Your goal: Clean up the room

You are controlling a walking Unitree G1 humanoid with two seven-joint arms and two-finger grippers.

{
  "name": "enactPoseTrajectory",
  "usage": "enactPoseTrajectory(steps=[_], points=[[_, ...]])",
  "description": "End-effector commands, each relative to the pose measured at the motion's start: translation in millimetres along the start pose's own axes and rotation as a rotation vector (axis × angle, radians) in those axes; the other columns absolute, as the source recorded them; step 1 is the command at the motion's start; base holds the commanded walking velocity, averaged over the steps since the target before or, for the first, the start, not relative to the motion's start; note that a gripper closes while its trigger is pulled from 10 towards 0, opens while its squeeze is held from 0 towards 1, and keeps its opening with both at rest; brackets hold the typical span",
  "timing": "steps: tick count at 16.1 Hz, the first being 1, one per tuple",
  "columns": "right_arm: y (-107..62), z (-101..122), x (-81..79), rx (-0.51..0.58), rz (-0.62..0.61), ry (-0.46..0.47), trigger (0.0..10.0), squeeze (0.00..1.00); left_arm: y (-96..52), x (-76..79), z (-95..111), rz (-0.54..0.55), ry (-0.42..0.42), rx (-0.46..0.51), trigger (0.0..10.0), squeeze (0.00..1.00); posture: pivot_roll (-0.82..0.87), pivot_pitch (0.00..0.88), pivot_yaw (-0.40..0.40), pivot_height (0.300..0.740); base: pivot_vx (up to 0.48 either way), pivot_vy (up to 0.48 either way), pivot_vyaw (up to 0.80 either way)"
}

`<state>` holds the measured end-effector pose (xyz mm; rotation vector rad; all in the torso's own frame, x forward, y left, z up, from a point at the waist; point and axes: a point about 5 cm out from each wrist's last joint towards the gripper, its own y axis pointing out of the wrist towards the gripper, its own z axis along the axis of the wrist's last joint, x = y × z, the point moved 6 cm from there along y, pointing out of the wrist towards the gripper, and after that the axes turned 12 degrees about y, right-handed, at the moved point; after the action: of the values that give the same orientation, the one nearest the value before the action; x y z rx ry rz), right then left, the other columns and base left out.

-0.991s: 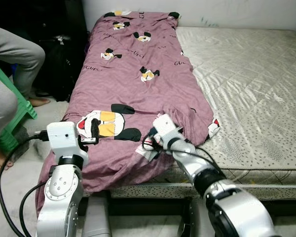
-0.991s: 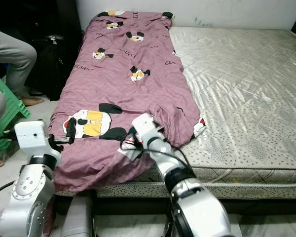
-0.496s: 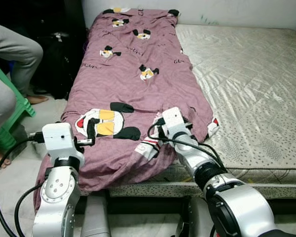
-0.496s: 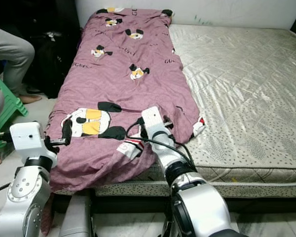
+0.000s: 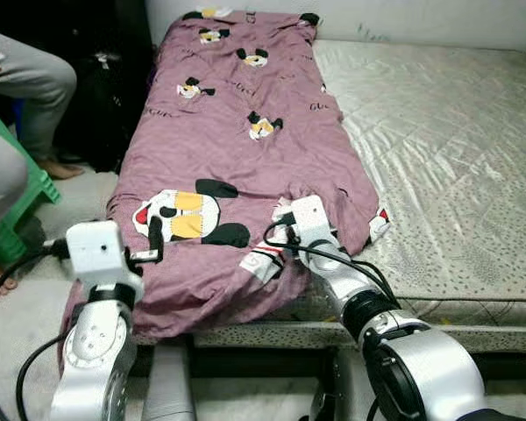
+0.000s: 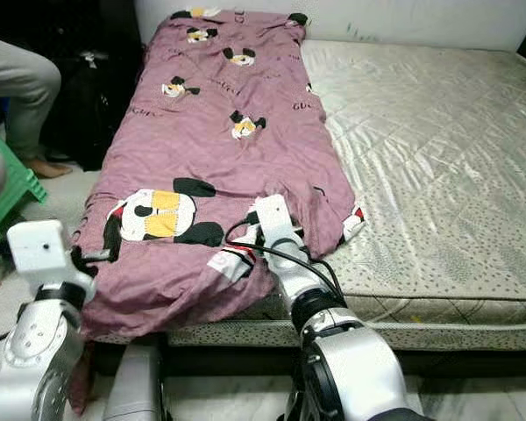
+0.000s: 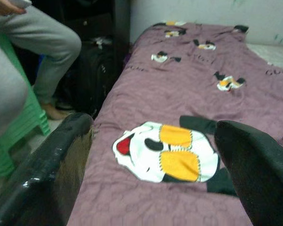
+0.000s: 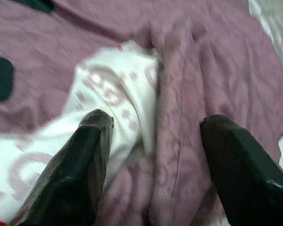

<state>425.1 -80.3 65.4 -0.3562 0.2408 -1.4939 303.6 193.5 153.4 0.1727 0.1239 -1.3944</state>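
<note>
A mauve blanket [image 5: 237, 105] printed with cartoon mice lies along the left side of the bed. Its near corner is folded over, showing the white underside [image 5: 261, 260]. My right gripper [image 5: 279, 239] is down on this fold and open. In the right wrist view the two fingers [image 8: 92, 155] straddle the white patch [image 8: 118, 99] and a ridge of mauve cloth. My left gripper [image 5: 153, 244] hovers open at the blanket's front left edge. In the left wrist view a large mouse print [image 7: 167, 150] lies ahead between its spread fingers [image 7: 61, 155], which hold nothing.
The bare quilted mattress [image 5: 438, 132] takes up the right side of the bed. A person [image 5: 26, 88] sits on a green stool [image 5: 22, 206] at the left, feet on the floor. A black bag [image 5: 105, 96] stands between the person and the bed.
The view has shifted slightly. My left gripper has drawn back and down toward the blanket's left edge. My right gripper has shifted a little to the right at the folded corner.
</note>
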Motion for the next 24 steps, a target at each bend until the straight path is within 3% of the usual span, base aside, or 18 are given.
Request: enactPoseTrajectory(steps=[1, 2, 3, 6, 13, 17, 19, 22, 24], points=[[-0.2, -8.2, 6.7, -0.035, -0.029, 0.024, 2.4, 0.0, -2.4, -2.5, 2.1, 0.017, 0.011, 0.0, 10.0, 0.0, 0.27, 0.116, -0.077, 0.544, 0.0, 0.0, 0.0], [-0.7, -14.2, 10.2, -0.055, -0.046, 0.053, 2.4, 0.0, -3.5, -2.0, 2.0, 0.018, 0.009, -0.003, 10.0, 0.0, 0.27, 0.119, -0.078, 0.544, 0.0, 0.0, 0.0], [-2.1, -25.6, 17.4, -0.092, -0.082, 0.093, 0.0, 0.0, -4.8, -0.6, 1.5, 0.016, 0.007, -0.008, 10.0, 0.0, 0.27, 0.124, -0.079, 0.544, 0.0, 0.0, 0.0], [-3.9, -37.2, 27.4, -0.132, -0.136, 0.173, 0.0, 0.0, -4.1, -1.5, 1.8, 0.014, 0.009, -0.01, 10.0, 0.0, 0.27, 0.124, -0.075, 0.544, 0.0, 0.0, 0.0], [-5.7, -42.3, 60.9, -0.114, -0.236, 0.323, 0.0, 0.0, -0.3, 2.9, 1.7, 0.005, 0.0, -0.007, 10.0, 0.0, 0.23, 0.11, -0.074, 0.544, 0.0, 0.0, 0.0], [-13.5, -54.5, 107.7, -0.1, -0.347, 0.386, 0.0, 0.0, 2.5, 9.8, 0.0, -0.022, -0.012, -0.009, 10.0, 0.0, 0.19, 0.095, -0.057, 0.544, 0.0, 0.0, 0.0], [-27.8, -73.1, 145.3, -0.106, -0.43, 0.399, 0.0, 0.0, 9.5, 14.5, 0.7, -0.039, -0.022, -0.004, 10.0, 0.0, 0.13, 0.089, -0.038, 0.544, 0.0, 0.0, 0.0], [-51.7, -99.2, 171.7, -0.137, -0.482, 0.386, 0.0, 0.0, 14.4, 25.5, -0.8, -0.081, -0.034, -0.006, 10.0, 0.0, 0.1, 0.088, -0.021, 0.544, 0.0, 0.0, 0.0], [-67.0, -113.8, 180.5, -0.165, -0.494, 0.364, 0.0, 0.0, 17.5, 28.5, 0.0, -0.092, -0.037, -0.002, 10.0, 0.0, 0.08, 0.088, -0.015, 0.544, 0.0, 0.0, 0.0]])
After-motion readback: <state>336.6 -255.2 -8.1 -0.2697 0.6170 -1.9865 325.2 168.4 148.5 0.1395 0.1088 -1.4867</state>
